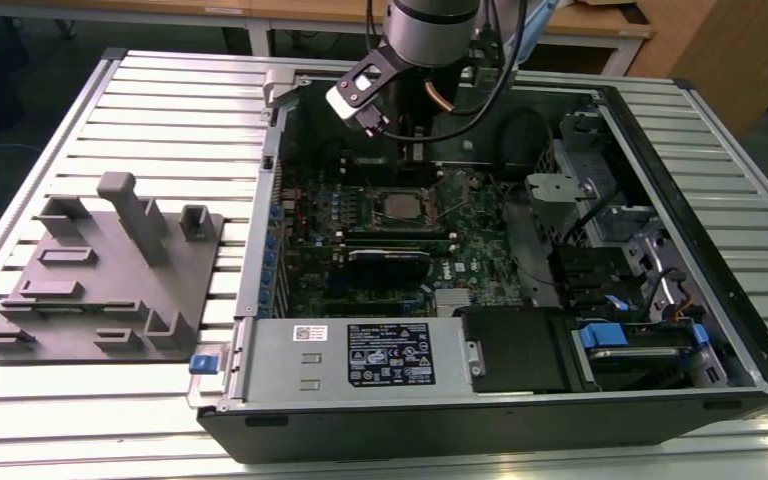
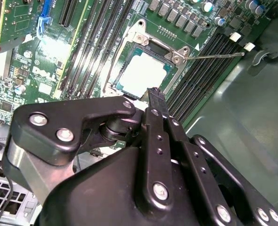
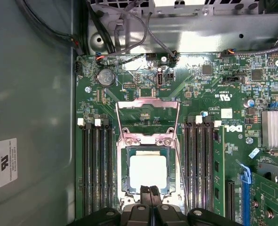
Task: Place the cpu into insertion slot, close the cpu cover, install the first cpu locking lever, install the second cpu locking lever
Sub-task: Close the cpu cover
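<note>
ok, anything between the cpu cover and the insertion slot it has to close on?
Only the gripper: its shut fingers hover above the insertion slot and the seated cpu. The cpu cover stands open, and nothing else visible lies in its swing.

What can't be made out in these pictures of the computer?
- cpu face: glare whitens it in both wrist views, so no marks show.
- slot edge nearest the gripper: hidden behind it in the first wrist view.
- Whether the cpu sits fully flat: too small in the exterior view, and partly hidden by the gripper in the second wrist view.
</note>
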### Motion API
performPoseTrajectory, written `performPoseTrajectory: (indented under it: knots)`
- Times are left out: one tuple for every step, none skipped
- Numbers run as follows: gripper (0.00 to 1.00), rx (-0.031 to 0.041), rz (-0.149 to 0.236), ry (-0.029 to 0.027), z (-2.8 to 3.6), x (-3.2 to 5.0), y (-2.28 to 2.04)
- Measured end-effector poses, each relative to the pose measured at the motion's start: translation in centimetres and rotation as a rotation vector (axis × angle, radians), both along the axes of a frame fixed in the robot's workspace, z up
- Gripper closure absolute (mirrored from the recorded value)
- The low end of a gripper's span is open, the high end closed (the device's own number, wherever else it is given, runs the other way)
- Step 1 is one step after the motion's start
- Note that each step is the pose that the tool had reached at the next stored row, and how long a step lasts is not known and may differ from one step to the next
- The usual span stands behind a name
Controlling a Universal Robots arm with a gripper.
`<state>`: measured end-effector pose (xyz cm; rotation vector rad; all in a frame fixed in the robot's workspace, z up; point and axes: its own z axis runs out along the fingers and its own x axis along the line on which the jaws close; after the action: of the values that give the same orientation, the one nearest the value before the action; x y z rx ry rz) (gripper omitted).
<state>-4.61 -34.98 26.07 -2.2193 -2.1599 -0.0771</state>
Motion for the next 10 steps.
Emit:
performPoseTrajectory:
  knots:
    - [0.89,0.0,0.0,0.0,0.0,0.0,0.0]
    - [0.89,0.0001,0.0,0.0,0.0,0.0,0.0]
    - [0.89,0.0,0.0,0.0,0.0,0.0,0.0]
    - [0.89,-0.0001,0.0,0.0,0.0,0.0,0.0]
    - [0.89,-0.0001,0.0,0.0,0.03,0.0,0.0]
    - [0.89,-0.0004,0.0,0.0002,0.07,0.0,0.0]
    - [0.89,-0.0003,0.0,0.0002,0.12,0.0,0.0]
    - [0.89,0.0,0.0,0.0,0.19,0.0,0.0]
    - [0.89,-0.0001,0.0,0.0,0.31,0.0,0.0]
    - [0.89,0.0,0.0,0.0,0.46,0.0,0.0]
